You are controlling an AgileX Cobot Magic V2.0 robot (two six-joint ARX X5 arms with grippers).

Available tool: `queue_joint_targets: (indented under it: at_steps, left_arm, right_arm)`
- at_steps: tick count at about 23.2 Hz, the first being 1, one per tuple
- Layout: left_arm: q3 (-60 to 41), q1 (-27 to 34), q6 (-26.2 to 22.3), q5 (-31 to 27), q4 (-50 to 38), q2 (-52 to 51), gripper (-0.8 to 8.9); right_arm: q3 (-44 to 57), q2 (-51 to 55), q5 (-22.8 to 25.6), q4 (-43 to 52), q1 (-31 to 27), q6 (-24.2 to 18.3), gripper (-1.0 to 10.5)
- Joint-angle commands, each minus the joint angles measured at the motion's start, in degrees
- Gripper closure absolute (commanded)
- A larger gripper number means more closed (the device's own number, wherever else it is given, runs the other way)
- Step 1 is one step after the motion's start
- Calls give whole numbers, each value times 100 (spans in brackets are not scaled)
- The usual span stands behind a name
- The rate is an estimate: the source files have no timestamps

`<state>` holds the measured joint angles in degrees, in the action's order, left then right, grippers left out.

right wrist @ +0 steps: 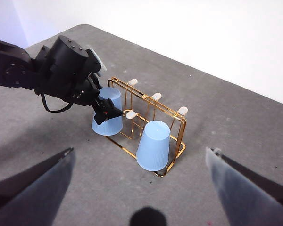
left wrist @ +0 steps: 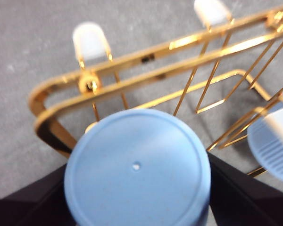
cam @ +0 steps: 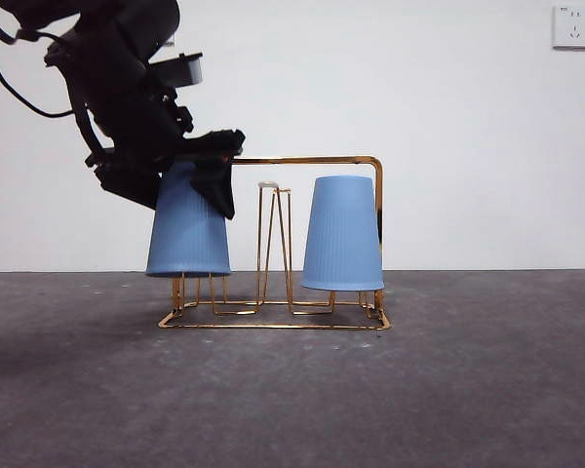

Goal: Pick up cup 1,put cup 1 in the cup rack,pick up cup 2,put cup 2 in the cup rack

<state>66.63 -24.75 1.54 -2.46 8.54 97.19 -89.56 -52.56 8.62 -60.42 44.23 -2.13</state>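
Fingers (cam: 200,161) of the left arm grip an inverted blue cup (cam: 188,229) at its upper end, over a prong at one end of the rack (cam: 302,161). Second cup (cam: 342,234) sits inverted on the rack's other end. Right fingers (right wrist: 141,160) are spread, well apart from the rack, above the bench (cam: 468,390).

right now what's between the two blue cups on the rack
In the front view, only bare upright prongs of the gold cup rack stand between the cup held by the left gripper and the other cup.
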Motion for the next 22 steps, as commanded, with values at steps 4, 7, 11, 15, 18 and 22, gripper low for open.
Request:
queue_joint_targets:
  at_steps: [4,7,11,15,18,22]
  left_arm:
    - [-17,20,20,-33,46,243,822]
    - [-17,20,28,-35,92,313,822]
    - [-17,20,122,-35,146,308,769]
    - [-11,92,212,-9,433,299,339]
    - [-11,96,210,-11,656,299,245]
    - [-9,111,210,66,903,289,246]
  right_arm:
    - [15,-55,26,46,0,59,474]
    - [15,-87,39,42,0,59,474]
    - [15,-92,39,46,0,57,474]
    - [15,-92,39,46,0,50,474]
    - [15,-92,39,46,0,44,474]
    - [15,-92,39,44,0,35,474]
